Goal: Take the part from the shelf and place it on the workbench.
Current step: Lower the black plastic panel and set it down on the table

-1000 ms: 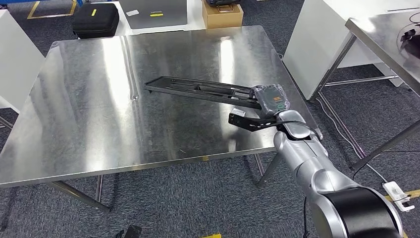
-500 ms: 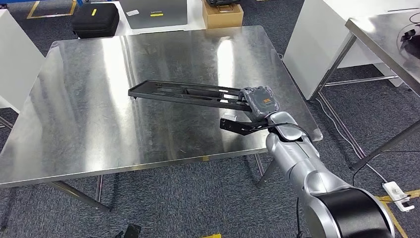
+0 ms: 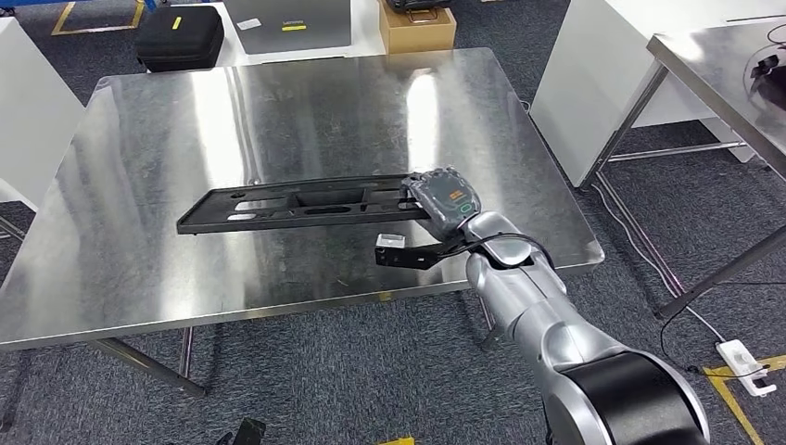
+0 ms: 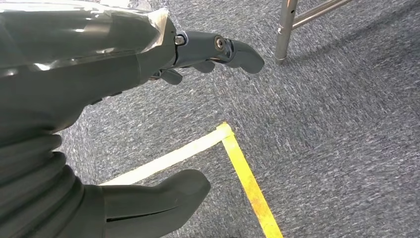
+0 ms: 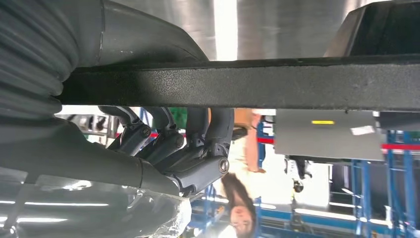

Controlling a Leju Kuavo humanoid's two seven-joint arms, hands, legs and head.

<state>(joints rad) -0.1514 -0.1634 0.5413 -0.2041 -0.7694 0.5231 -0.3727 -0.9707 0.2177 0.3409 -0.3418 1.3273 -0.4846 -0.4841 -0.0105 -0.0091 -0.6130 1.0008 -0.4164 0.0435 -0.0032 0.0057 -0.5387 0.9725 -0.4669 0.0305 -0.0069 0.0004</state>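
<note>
A long flat black part (image 3: pixel 297 203) with cut-outs stretches over the front half of the steel workbench (image 3: pixel 139 185), roughly parallel to its front edge. My right hand (image 3: pixel 443 198) grips the part's right end; whether the part touches the top I cannot tell. Close up, in the right wrist view, my fingers (image 5: pixel 173 144) curl around the black bar of the part (image 5: pixel 277 84). My left hand (image 4: pixel 148 64) hangs over grey carpet with thumb and fingers apart and nothing in them.
A black case (image 3: pixel 179 37), a grey laptop (image 3: pixel 289 22) and a cardboard box (image 3: pixel 416 28) lie beyond the bench's far edge. A white cabinet (image 3: pixel 602 65) and a second steel table (image 3: pixel 723 65) stand to the right. A person (image 5: pixel 242 198) shows in the background.
My right arm has swung left and nearer the front edge, carrying the part with it. The part's far end has moved left and the part now lies flatter.
</note>
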